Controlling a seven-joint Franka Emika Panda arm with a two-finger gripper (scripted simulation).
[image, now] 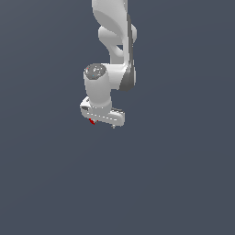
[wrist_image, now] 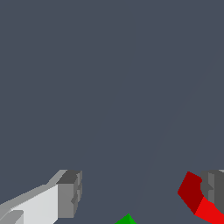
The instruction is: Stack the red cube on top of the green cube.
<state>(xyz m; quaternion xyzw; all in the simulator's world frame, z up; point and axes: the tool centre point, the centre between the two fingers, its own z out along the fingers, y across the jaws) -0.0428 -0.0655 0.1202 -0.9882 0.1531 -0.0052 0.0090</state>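
In the wrist view my gripper [wrist_image: 142, 194] is open wide. The red cube [wrist_image: 194, 197] sits beneath the right finger, partly hidden by its grey pad [wrist_image: 214, 192] and far from the other pad [wrist_image: 70, 194]. Only a corner of the green cube [wrist_image: 127, 219] shows at the picture's edge, apart from the red cube. In the exterior view the white gripper [image: 102, 120] points down. A sliver of the red cube [image: 92, 121] shows under its side toward the exterior view's left. The green cube is hidden there.
The white arm [image: 112, 41] comes down from the top of the exterior view. A plain dark grey floor [image: 174, 174] lies all around, and no other object shows.
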